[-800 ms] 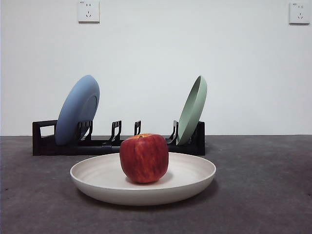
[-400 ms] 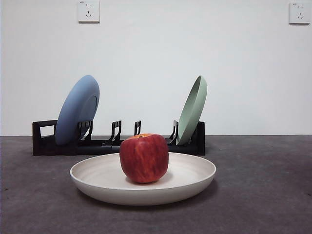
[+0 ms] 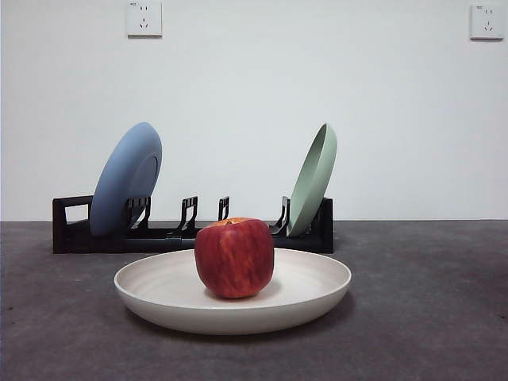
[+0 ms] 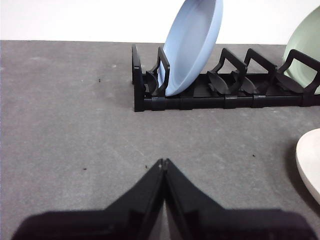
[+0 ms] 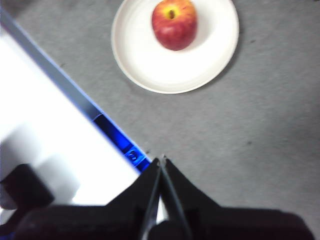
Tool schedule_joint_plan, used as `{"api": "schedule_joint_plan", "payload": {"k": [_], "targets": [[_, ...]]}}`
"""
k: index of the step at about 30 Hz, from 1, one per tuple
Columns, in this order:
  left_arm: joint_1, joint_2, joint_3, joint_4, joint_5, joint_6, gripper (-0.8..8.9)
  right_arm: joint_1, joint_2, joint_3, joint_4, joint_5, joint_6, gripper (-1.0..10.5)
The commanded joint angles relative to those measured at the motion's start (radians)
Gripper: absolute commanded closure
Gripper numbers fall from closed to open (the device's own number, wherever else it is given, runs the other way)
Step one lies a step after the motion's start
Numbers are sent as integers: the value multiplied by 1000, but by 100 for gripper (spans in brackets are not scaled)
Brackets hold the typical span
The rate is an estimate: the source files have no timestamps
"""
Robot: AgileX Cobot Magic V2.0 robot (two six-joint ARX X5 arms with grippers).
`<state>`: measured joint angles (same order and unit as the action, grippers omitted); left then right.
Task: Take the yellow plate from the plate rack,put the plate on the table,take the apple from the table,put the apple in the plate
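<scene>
Round red apple with yellowish streaks and an orange-yellow stem dip (image 3: 235,258) sits upright inside the wide, shallow, pale cream matte plate (image 3: 317,287), a little off the plate's centre. Plate lies flat on the dark grey, rough mottled counter (image 3: 429,317), in front of the long low black slotted plate rack (image 3: 190,230) and apart from it. Rack holds two plates on edge: a blue round plate (image 3: 125,179) leaning in the holders near the loop-handle end, and a pale green round plate (image 3: 313,179) leaning at the other end; the holders between them are unfilled. Two white wall sockets (image 3: 144,18) sit high on the white wall behind. Left claw (image 4: 163,162) hangs low over bare counter, near the rack's handle end, jaws pressed together tip to tip, gripping nothing; the cream plate's rim shows at the edge of its view. Right claw (image 5: 162,160) is raised well above the counter, well apart from plate and apple, jaws likewise closed together and empty, near a bright white surface with a blue edge (image 5: 107,127).
</scene>
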<state>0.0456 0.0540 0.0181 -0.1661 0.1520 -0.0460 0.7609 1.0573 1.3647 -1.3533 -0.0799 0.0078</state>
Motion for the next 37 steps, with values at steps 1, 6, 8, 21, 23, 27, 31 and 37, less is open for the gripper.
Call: {"api": "schedule_joint_plan", "payload": {"k": [1,6,8,21,23,27,31,37], "targets": [[3,2,-10,7,5,-5,816,-57,-40,2,42,30,-63,946],[3,5,-10,7,5,-5,816,-221,-141,-3,298,-93,-77,946],[3,5,-10,7,5,-5,816,-316,-184,-5,388,-172,-98,946],[3,5,-10,7,5,-5,816,-680,-529,-286,765,-215,-221,946],[3,5,-10,8,5,-5,816,-697,-600,-408,838,-215,-216,946],[3,5,-10,7,5,-5,816,-705,-721,-644,961,-215,-188,946],[3,5,-10,7,5,-5,816,-705,-831,-867,1062,-187,-128,946],[3,5,-10,7,5,-5,816,-704,-964,-1118,1188,-140,-23,946]]}}
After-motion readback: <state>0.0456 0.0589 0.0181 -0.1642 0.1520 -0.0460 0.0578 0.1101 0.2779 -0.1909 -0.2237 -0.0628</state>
